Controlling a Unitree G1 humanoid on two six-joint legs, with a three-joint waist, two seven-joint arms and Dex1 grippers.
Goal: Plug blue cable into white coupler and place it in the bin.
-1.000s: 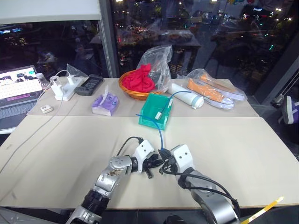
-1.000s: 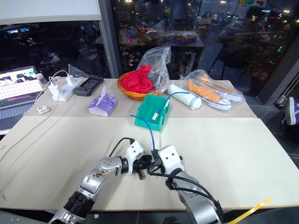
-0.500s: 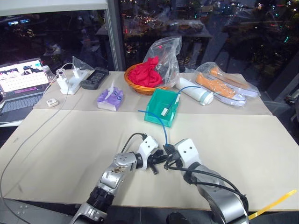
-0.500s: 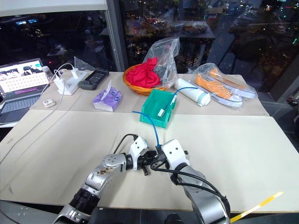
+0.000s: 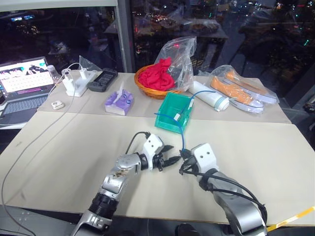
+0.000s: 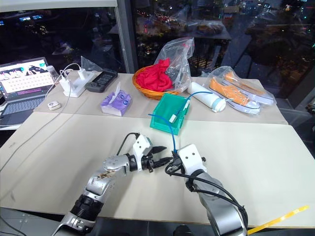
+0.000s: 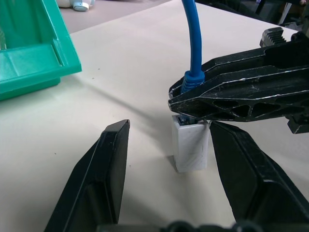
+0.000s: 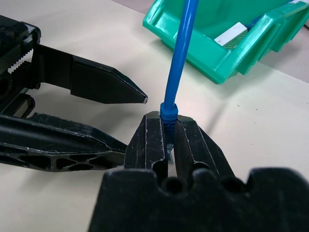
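The blue cable (image 5: 182, 140) rises from my right gripper (image 5: 183, 158) and arches back over the teal bin (image 5: 166, 126). That gripper is shut on the cable's plug (image 8: 169, 112). The plug sits in the white coupler (image 7: 190, 147), which hangs below the right gripper's fingers (image 7: 231, 99) just over the table. My left gripper (image 7: 169, 130) is open, its fingers (image 7: 104, 174) standing on either side of the coupler without touching it. A small white piece (image 8: 231, 34) lies inside the bin (image 8: 212, 63).
Behind the bin stand a wicker basket with red cloth (image 5: 157, 81), a clear bag (image 5: 181, 51), a white tube (image 5: 209, 98) and bagged orange shoes (image 5: 241, 91). A purple tissue pack (image 5: 119, 101), remote (image 5: 102, 80), charger (image 5: 74, 83) and laptop (image 5: 24, 83) sit at the back left.
My left gripper has opened and let go of the coupler. Both hands have risen a little, and the right gripper keeps its hold on the plug. The camera has shifted.
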